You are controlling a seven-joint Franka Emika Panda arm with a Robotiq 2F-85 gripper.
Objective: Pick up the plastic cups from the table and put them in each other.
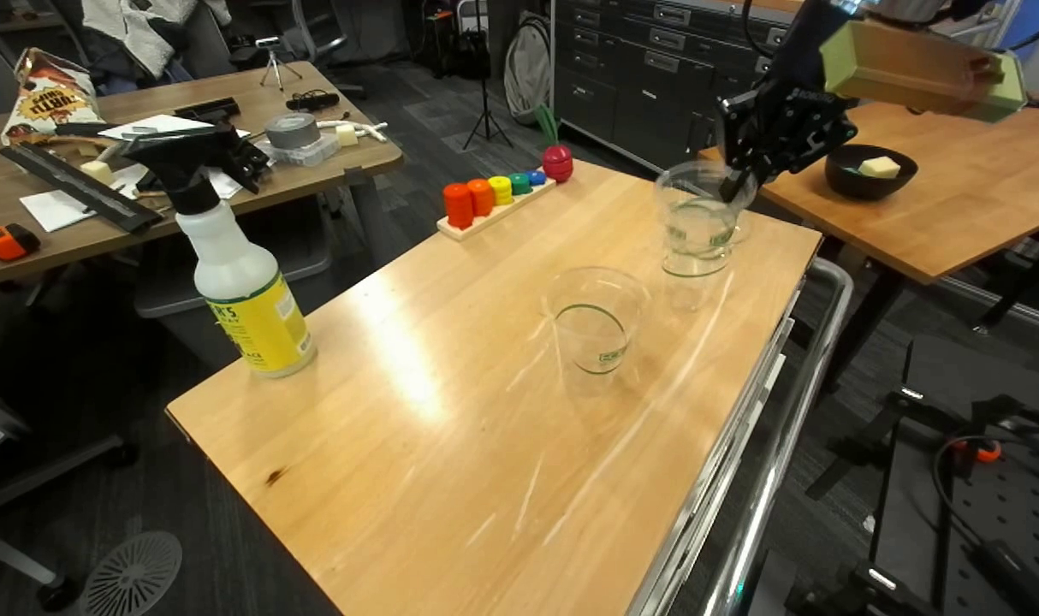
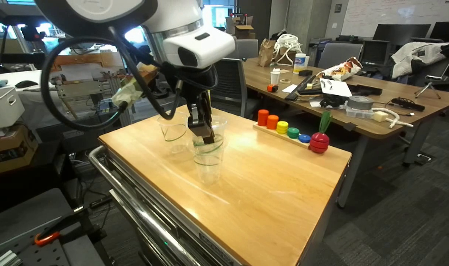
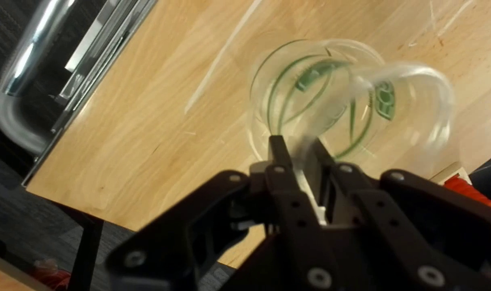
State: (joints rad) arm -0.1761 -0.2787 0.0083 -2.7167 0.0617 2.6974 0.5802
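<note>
- Narrow stood my pincer (image 3: 298, 142), its two tips slightly apart with the wall of the upper cup (image 3: 415, 105) running between them; whether they pressed on the plastic, I could not say.
- Right beneath, the upper cup sat at least partly inside the lower cup (image 2: 209, 166), which rested on the table (image 1: 400, 496). Its rim lay off to one side of the lower rim, so I took it to be leaning or off-centre, not fully seated.
- Nesting these two was, I judged, the step in hand. Doing it well called for bringing the upper cup upright over the middle of the lower one, then sinking it straight, without scraping the lower rim.
- Thin walls seemed likely to bend, so a light hold suited them, and a clean release before rising; a wall caught between my tips could have carried both cups up.
- Farther out, the lone cup (image 1: 596, 321) stood upright near the pair, the one left to nest.
- Wrist view made the gap between my tips plain, but I found no lone cup in it; both exterior views showed that cup.
- Beyond, in an exterior view, the spray bottle (image 1: 241, 269) stood near the table's edge; the wrist view lacked it.
</note>
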